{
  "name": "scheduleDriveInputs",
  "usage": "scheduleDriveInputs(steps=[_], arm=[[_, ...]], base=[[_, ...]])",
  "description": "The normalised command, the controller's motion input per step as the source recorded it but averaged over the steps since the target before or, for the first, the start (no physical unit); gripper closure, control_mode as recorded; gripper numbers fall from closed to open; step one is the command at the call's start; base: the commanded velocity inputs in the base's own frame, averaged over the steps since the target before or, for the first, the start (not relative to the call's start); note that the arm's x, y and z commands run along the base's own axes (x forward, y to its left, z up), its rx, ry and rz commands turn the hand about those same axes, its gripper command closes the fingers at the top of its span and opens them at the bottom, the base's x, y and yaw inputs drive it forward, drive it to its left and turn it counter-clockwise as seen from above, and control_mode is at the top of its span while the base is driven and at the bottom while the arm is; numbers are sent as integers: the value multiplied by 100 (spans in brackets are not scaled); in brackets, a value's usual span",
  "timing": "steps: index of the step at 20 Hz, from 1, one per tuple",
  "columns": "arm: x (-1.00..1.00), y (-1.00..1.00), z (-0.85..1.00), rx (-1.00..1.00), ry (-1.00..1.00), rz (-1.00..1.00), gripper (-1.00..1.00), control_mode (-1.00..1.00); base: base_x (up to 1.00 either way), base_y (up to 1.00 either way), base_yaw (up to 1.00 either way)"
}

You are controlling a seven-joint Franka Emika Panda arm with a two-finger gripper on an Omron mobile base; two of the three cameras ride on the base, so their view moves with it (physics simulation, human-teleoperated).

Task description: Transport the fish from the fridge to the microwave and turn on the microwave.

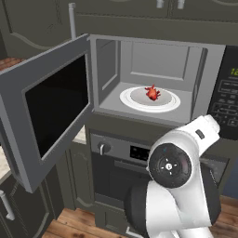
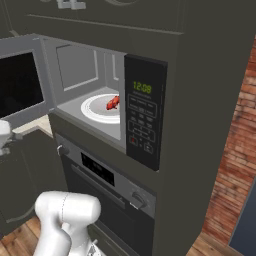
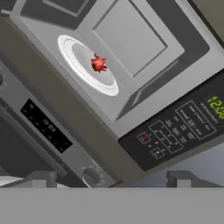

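Now | fish (image 1: 152, 93) lies on turntable (image 1: 132, 101) inside open microwave (image 2: 90, 75); end effector (image 3: 111, 177) released, empty, outside | fish looks small, light, slippery; best gripped across the body

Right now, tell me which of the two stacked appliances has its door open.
The microwave, the upper one: its door is swung wide left, showing the fish on the turntable. The oven below is closed.

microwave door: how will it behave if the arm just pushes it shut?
The microwave door stands wide open, hinged at its left, so it should swing as one rigid slab rather than flex. It probably needs a long arc. The fish lies well inside on the turntable, likely clear.
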Motion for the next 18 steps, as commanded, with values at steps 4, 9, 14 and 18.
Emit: scheduleDriveInputs(steps=[4, 9, 14, 18], arm=[[-34, 41, -12, -31, 0, 8, -100, -100], [-42, 25, -19, -23, 0, 5, -100, -100], [-24, 22, -21, -20, 0, 2, -100, -100], [-11, 20, -25, -19, 0, 4, -100, -100]], base=[[0, 0, 0], [0, 0, 0], [0, 0, 0], [0, 0, 0]])
